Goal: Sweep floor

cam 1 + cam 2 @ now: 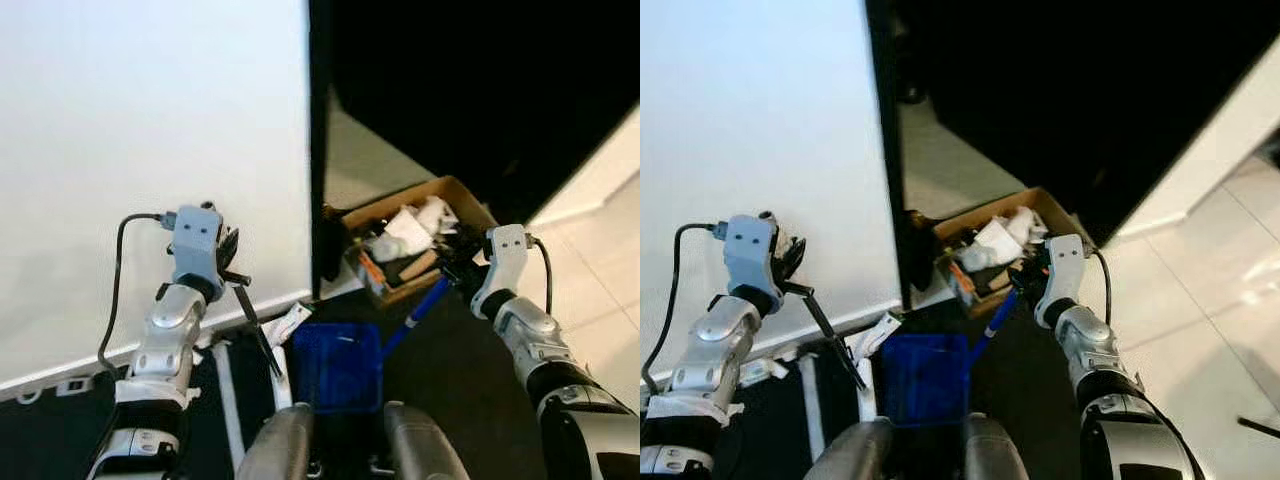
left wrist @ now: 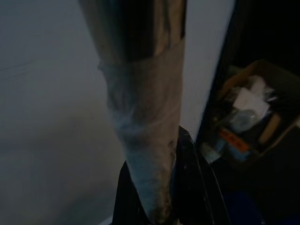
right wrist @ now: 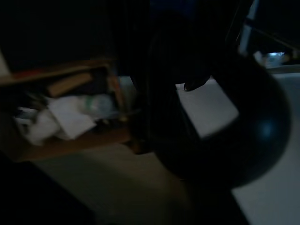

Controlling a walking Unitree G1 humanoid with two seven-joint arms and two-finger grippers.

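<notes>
Right tool (image 1: 455, 268) over dark floor (image 1: 470, 390), white wall (image 1: 150, 130) left.

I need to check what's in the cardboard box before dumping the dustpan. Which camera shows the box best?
The left eye view: the cardboard box sits open, well lit, with crumpled white paper inside, beside the right gripper. The right eye view shows much the same. Both wrist views show it dim and blurred, off to one side.

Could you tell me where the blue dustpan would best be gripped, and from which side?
Probably by its blue handle, not the dustpan tray. The handle is a slim bar rising up and to the robot's right toward the cardboard box, so fingers closing across it from the right suit. The right gripper is already there.
</notes>
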